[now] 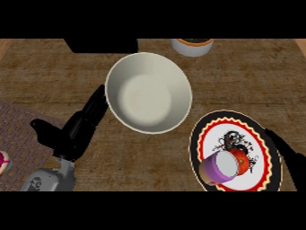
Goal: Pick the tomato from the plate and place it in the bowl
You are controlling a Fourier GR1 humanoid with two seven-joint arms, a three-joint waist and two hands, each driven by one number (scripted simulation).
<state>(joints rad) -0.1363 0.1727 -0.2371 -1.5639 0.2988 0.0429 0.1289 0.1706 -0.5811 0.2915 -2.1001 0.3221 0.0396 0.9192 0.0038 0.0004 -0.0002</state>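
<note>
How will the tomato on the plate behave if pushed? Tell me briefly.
Likely rolls: the tomato looks round on the flat plate. The purple cup seems to lie against it, so a push may jam. Its smooth-looking skin may slip.

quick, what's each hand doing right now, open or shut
left hand: open, fingers straight beside the bowl, holding nothing
right hand: by the plate, cannot tell

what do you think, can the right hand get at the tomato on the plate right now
Probably yes: the right hand sits at the right rim of the plate, beside the tomato. The purple cup crowds the tomato's left side only, so the side facing the hand looks free.
</note>
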